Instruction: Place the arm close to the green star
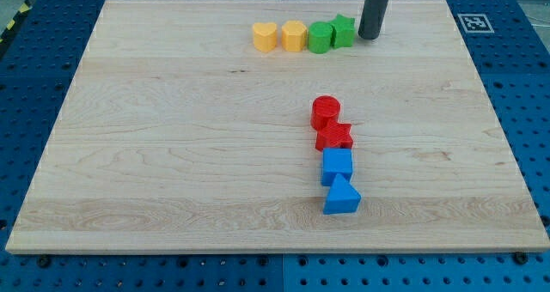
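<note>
The green star point(344, 30) sits near the view's top, at the right end of a row of blocks. My tip point(369, 36) rests on the board just to the right of the green star, very close to it, with a thin gap that I cannot be sure of. Left of the star in the row are a green round block point(320, 37), a yellow block point(294, 36) and a yellow heart point(265, 36), all touching or nearly touching.
A column of blocks runs down the middle right: a red cylinder point(326, 112), a red star point(333, 136), a blue cube point(337, 165) and a blue triangle point(342, 196). The wooden board point(172, 155) lies on a blue pegboard table.
</note>
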You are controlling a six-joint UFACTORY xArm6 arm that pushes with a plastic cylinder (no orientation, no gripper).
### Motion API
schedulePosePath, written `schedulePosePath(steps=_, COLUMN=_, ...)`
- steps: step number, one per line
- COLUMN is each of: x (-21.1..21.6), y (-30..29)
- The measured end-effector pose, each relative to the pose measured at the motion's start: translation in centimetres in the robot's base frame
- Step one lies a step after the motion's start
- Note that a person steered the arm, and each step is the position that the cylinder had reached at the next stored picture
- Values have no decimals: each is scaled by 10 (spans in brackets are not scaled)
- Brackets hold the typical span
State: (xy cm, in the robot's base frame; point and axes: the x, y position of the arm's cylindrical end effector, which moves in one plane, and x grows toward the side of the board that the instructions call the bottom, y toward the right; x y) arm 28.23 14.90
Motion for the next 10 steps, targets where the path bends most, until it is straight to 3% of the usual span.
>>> schedulePosePath(steps=2, x=-3, y=31)
schedulePosePath(steps=10, x=-22, y=8)
